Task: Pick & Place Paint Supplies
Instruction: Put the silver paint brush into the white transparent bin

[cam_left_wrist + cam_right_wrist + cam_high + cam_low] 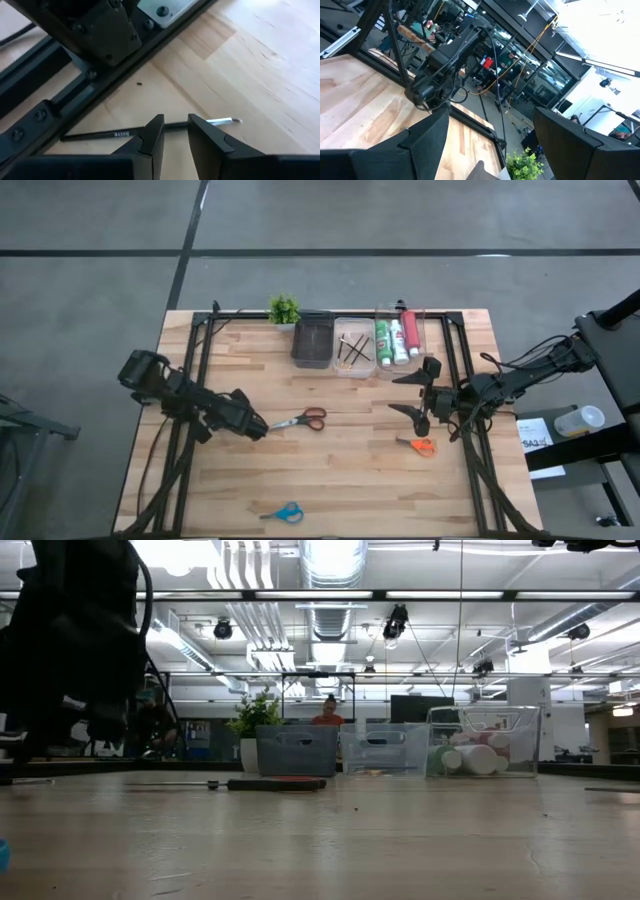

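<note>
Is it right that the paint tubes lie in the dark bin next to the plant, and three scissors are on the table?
Not quite. In the high view, the paint tubes lie in the clear bin farthest from the plant, not in the dark bin. Three scissors are indeed on the table.
</note>
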Tool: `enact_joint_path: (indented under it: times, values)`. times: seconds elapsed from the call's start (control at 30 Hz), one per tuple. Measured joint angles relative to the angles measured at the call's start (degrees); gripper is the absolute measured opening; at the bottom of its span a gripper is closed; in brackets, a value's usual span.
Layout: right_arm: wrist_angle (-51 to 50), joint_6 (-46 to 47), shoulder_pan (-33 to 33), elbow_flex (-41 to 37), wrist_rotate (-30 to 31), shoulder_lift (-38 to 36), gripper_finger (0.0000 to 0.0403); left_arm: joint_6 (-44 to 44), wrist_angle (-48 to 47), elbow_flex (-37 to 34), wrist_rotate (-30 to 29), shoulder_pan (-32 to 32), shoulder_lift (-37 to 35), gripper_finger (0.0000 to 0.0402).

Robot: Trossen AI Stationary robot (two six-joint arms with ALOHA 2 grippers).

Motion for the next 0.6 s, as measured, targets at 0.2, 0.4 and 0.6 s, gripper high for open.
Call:
enact_joint_path:
  times: [0.2,0.4,0.6]
  values:
    - [0.0,0.1,0.0,0.0,0.0,0.0,0.0288,-0.7,-0.3,0.0,0.0,0.0,2.9,0.0093]
    - [0.0,0.1,0.0,0.0,0.0,0.0,0.0288,-1.3,-0.5,0.0,0.2,0.0,5.3,0.0093]
    - [0.0,0.1,0.0,0.0,0.0,0.0,0.0288,-3.0,1.7,-0.1,0.3,0.0,6.5,0.0093]
